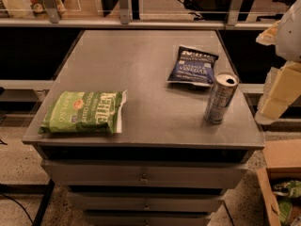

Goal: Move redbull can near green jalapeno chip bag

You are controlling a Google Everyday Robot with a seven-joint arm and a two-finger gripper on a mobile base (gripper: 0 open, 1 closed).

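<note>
Hanging in at the right edge of the view, the gripper (pixel 281 89) is only partly in shot. There's a cream-coloured blocky bit with a paler, whitish part of the arm (pixel 291 29) above it, both cut off by the frame, so honestly I can't tell if it's wide, narrow or holding anything. It sits off the side of the grey cabinet top (pixel 141 69), just past the right edge, and doesn't look to be touching anything on it. The closest thing is the redbull can (pixel 221 99), just left of the gripper but apart from it. It stands upright near the right front corner with the dark drinking hole showing on top. A bit further from the gripper, toward the back, the dark blue vinegar chip bag (pixel 193 66) lies flat. Its near corner is right by the can's top, and I can't say whether they touch. The green jalapeno chip bag (pixel 82 112) is way across on the far side from the gripper, flat near the left front edge and well apart from the can. Below the top are drawers (pixel 143 175), the lowest one cropped. Under the gripper, a cardboard box (pixel 277 168) is cut off too, with something green inside I can't make out.
</note>
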